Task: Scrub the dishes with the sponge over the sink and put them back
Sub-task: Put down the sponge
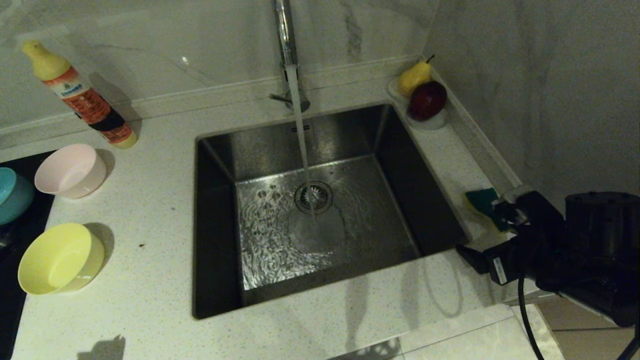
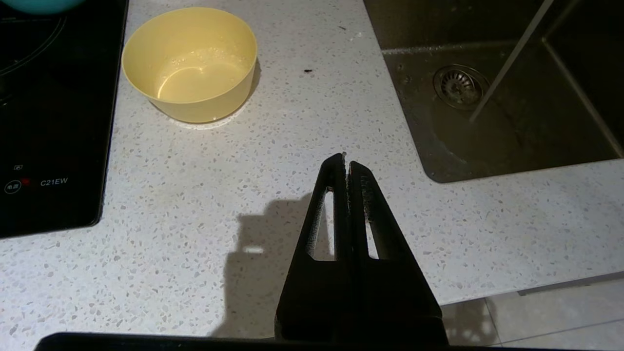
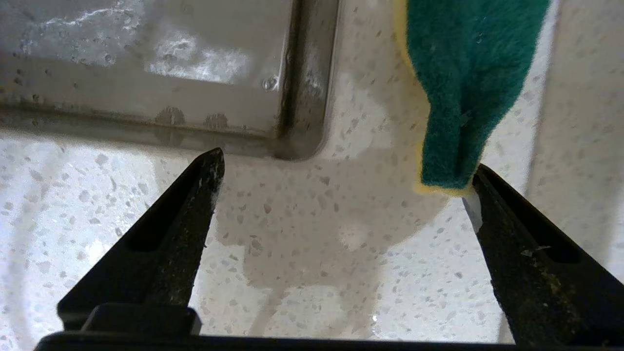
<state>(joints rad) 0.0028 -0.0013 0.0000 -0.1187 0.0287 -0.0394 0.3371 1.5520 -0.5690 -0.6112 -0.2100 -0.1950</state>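
1. Big picture first: the bench (image 1: 150, 280) carries everything, with the sink (image 1: 425, 210) sunk in its middle and the tap (image 1: 283, 30) pouring a steady stream onto the sink floor just on the near side of the drain strainer (image 1: 314, 197).
2. Over on the left, the dishes wait in a cluster: pink bowl (image 1: 70, 171) at the far side, yellow bowl (image 1: 61, 258) nearer, blue bowl (image 1: 12, 195) sitting on the edge of the black stove top (image 1: 10, 300). None of them is over the sink; by my read, scrubbing isn't under way.
3. The action's on the right! The right tool (image 3: 343, 183) hovers low over the narrow strip of bench beside the sink's right rim, fingers spread wide apart and holding nothing.
4. The sponge (image 3: 463, 92) lies on that strip, green side up, its near end just at the tip of one finger, well off-centre between the two.
5. So the step in hand looks like fetching the sponge. Next move calls for shifting the right tool sideways so the sponge sits between the fingers, pushing forward, then closing.
6. The left tool (image 2: 346, 163) is parked over the near bench, fingers pressed together and empty, the yellow bowl beyond it.
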